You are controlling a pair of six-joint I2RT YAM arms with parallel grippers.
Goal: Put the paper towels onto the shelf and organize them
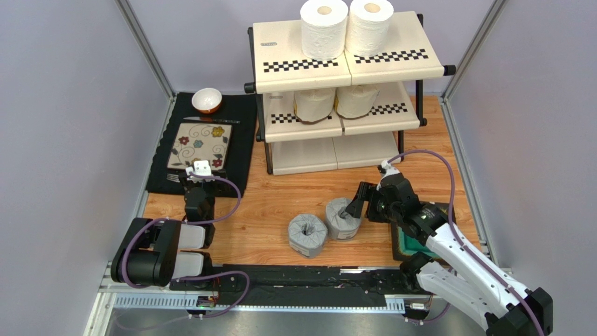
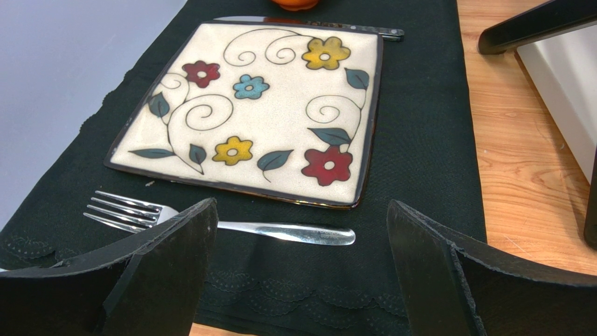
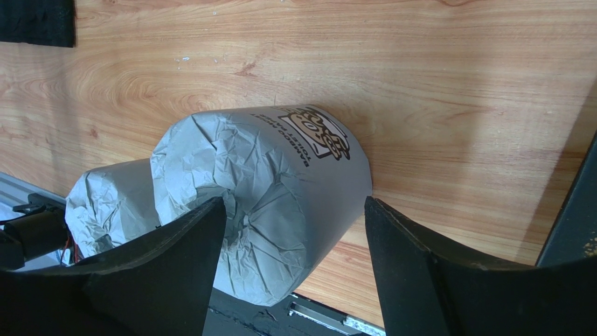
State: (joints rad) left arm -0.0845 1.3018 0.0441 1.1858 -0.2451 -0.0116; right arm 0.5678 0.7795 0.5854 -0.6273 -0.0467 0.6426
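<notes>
The shelf [image 1: 280, 49] stands at the back. Two white paper towel rolls [image 1: 324, 28] [image 1: 371, 24] stand on its top tier and two cream rolls [image 1: 314, 103] [image 1: 357, 99] on the middle tier. Two grey-wrapped rolls lie on the wooden table: one at the left [image 1: 307, 235], one at the right [image 1: 342, 218]. My right gripper [image 1: 354, 205] is open at the right grey roll [image 3: 280, 175], with one jaw over its middle and the other by its edge in the right wrist view [image 3: 294, 206]. The other grey roll [image 3: 112, 203] lies just to the left. My left gripper [image 1: 201, 170] is open and empty over the placemat [image 2: 301, 204].
A floral square plate [image 1: 200, 145], a fork [image 2: 210, 220], a knife [image 1: 214, 120] and a white-and-orange bowl [image 1: 207, 100] lie on a black placemat [image 1: 242, 140] at the left. A dark green tray [image 1: 406, 241] sits under my right arm. Walls enclose the table.
</notes>
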